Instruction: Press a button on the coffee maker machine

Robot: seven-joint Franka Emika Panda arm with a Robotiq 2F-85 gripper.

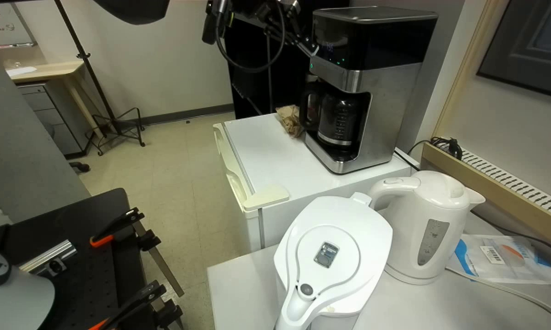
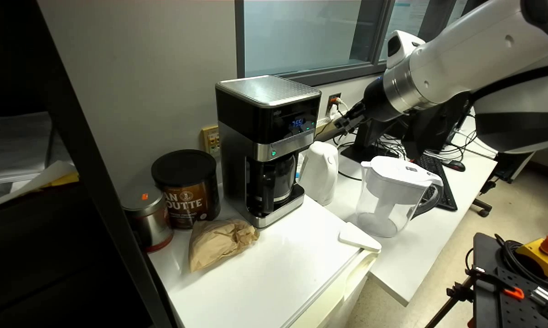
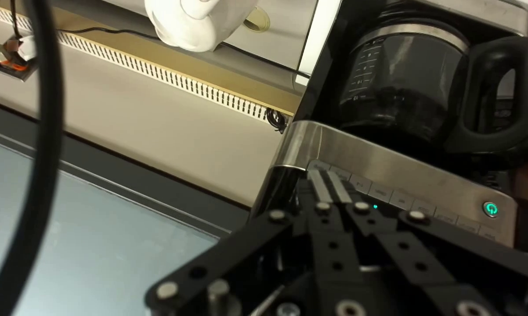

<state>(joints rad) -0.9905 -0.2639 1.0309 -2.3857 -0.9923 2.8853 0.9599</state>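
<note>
The coffee maker machine (image 1: 388,112) stands on a white fridge top, black above and silver in front. It also shows in an exterior view (image 2: 237,155) and in the wrist view (image 3: 378,162). Its dark carafe (image 3: 404,83) sits in the base. A row of buttons (image 3: 402,199) runs along the silver strip, with a green-lit power button (image 3: 490,209) at one end. My gripper (image 3: 327,186) has its fingertips together and empty, over the end of the row far from the power button. In one exterior view the gripper (image 1: 313,49) (image 2: 340,123) is still short of the front panel. There is no contact.
A white kettle (image 1: 429,229) and a white filter pitcher (image 1: 335,261) stand on the desk beside the fridge. A brown paper bag (image 2: 219,241), a coffee can (image 2: 187,191) and a metal canister (image 2: 148,214) stand by the machine. A black cable (image 3: 48,131) crosses the wrist view.
</note>
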